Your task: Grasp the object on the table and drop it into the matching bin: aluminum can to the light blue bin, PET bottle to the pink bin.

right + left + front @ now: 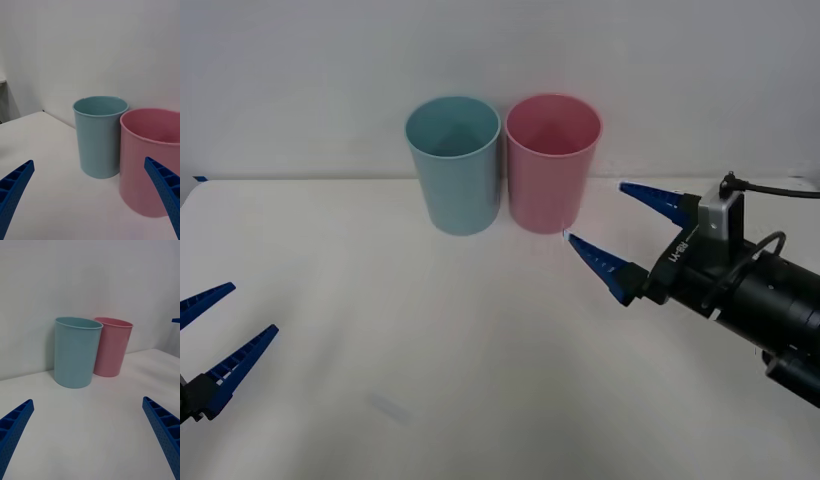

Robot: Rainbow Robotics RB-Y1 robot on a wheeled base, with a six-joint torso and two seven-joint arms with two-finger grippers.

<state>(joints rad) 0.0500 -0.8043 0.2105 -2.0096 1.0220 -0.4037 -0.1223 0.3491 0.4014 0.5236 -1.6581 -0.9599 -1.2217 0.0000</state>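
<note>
White table (480,380), open right gripper (620,228) beside pink bin (551,165).

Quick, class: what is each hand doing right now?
Left hand: open, empty, low over the table's near left.
Right hand: open, empty, beside the pink bin.

Setting: robot test lab — bare white surface (480,380) against a blank pale wall (500,50), two plastic bins as staged props.

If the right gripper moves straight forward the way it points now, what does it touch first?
Probably the round pink plastic bin. The open right gripper points toward the bins, with the pink one nearest; the pale blue plastic bin stands beside it, farther off. Depth is uncertain.
</note>
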